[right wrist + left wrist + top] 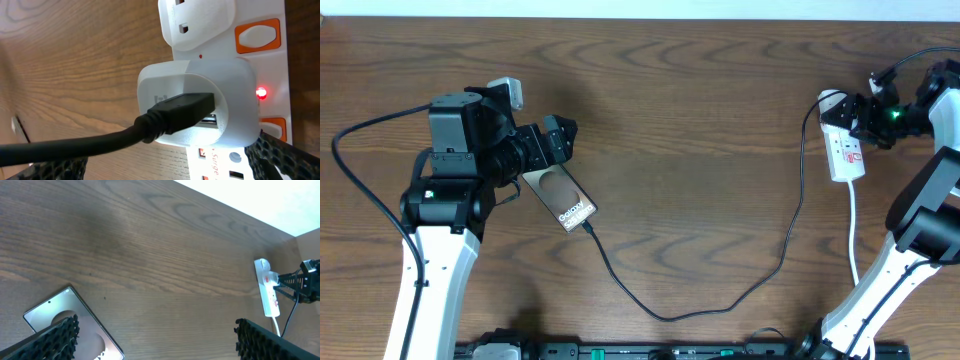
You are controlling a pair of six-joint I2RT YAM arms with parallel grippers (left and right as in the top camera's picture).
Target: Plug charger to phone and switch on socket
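Note:
The phone (563, 198) lies face up on the table left of centre; it also shows in the left wrist view (55, 310). The thin black charger cable (720, 300) is plugged into the phone's lower end and loops right to the socket, a white power strip (846, 152). My left gripper (555, 143) is open and empty over the phone's far end (155, 330). My right gripper (862, 118) is open, its fingers either side of the strip (167, 157). The charger's black plug (185, 112) sits in a white adapter (230, 95). A red light (260, 92) glows on the strip.
The strip's white cord (854, 235) runs toward the front edge near the right arm's base. Orange rocker switches (257, 35) sit along the strip's edge. A second white plug (197, 20) sits in the neighbouring outlet. The table is dark brown wood.

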